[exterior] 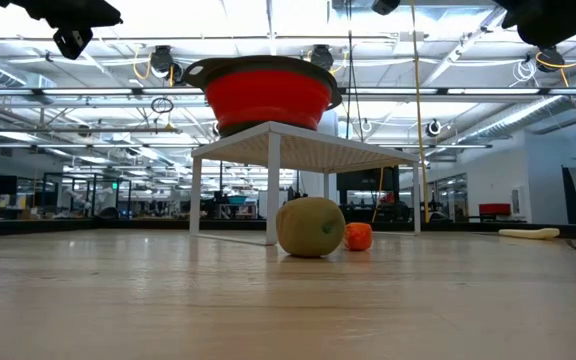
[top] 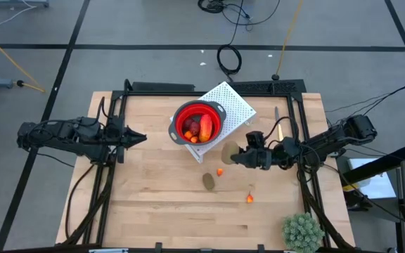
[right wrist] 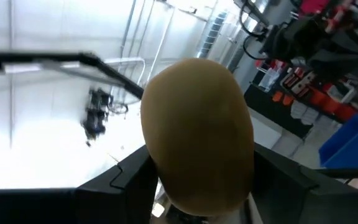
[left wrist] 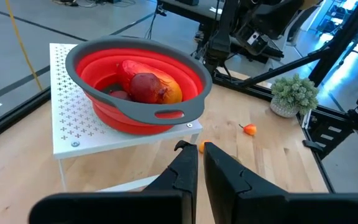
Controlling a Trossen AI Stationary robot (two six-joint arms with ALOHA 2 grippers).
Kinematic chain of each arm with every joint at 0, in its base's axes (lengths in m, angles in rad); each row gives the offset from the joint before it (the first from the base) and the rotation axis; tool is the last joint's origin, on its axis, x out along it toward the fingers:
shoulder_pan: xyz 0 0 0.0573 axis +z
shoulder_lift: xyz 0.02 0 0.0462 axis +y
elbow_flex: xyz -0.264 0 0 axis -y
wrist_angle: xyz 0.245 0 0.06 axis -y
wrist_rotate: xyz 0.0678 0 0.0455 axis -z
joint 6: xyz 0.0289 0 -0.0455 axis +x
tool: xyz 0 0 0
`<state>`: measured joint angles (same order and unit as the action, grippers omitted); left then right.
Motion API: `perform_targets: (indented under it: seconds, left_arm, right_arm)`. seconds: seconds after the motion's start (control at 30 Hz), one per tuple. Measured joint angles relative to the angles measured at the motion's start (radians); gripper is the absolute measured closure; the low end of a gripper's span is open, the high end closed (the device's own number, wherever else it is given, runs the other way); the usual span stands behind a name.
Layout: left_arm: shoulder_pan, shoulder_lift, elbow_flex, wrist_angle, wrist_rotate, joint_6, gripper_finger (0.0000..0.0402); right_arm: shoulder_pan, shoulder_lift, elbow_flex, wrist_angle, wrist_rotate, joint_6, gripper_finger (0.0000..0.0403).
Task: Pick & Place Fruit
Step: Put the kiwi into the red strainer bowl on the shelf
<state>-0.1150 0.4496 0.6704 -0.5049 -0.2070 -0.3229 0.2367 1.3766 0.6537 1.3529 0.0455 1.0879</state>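
Note:
A red bowl (top: 197,123) with a grey rim stands on a white perforated stand (top: 234,105) and holds several fruit pieces (left wrist: 148,86). My right gripper (top: 236,154) is just right of the stand, shut on a brown-green oval fruit (right wrist: 197,130). On the table lie another brown-green oval (top: 209,182) and two small orange bits (top: 220,171) (top: 249,199). My left gripper (top: 140,138) hangs shut and bare to the left of the bowl, pointing at it. My right gripper pinches the brown-green oval between its two fingers (right wrist: 129,180), one on each flank of its lower half (right wrist: 166,186). The fingers come from the table's right side and slant upward. The oval stands up out of the fingers, lifted clear of the table.
A spiky green plant (top: 302,230) stands at the near right corner. A thin yellow stick (top: 278,130) lies by the right frame rail. Bare wood stretches across the near and left parts of the table (top: 153,204).

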Motion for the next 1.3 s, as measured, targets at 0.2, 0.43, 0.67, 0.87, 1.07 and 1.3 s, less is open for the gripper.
perform_targets:
  seconds: [0.2, 0.43, 0.67, 0.87, 1.07, 1.3]
  left_arm:
    - [0.000, 0.000, 0.000, 0.000, 0.000, 0.003, 0.0376]
    - [0.000, 0.000, 0.000, 0.000, 0.000, 0.006, 0.0376]
    - [0.000, 0.000, 0.000, 0.000, 0.000, 0.006, 0.0376]
    - [0.000, 0.000, 0.000, 0.000, 0.000, 0.006, 0.0376]
    - [0.000, 0.000, 0.000, 0.000, 0.000, 0.011, 0.0376]
    - [0.000, 0.000, 0.000, 0.000, 0.000, 0.014, 0.0376]
  right_arm:
    - [0.001, 0.000, 0.000, 0.001, -0.136, -0.302, 0.0195]
    - [0.001, 0.000, 0.000, 0.004, -0.181, -0.662, 0.0195]
    - [0.001, 0.000, 0.000, 0.005, -0.181, -0.977, 0.0195]
    - [0.001, 0.000, 0.000, 0.005, -0.178, -1.026, 0.0195]
    - [0.001, 0.000, 0.000, 0.005, -0.177, -1.023, 0.0195]
    - [0.001, 0.000, 0.000, 0.001, 0.015, -1.022, 0.0195]
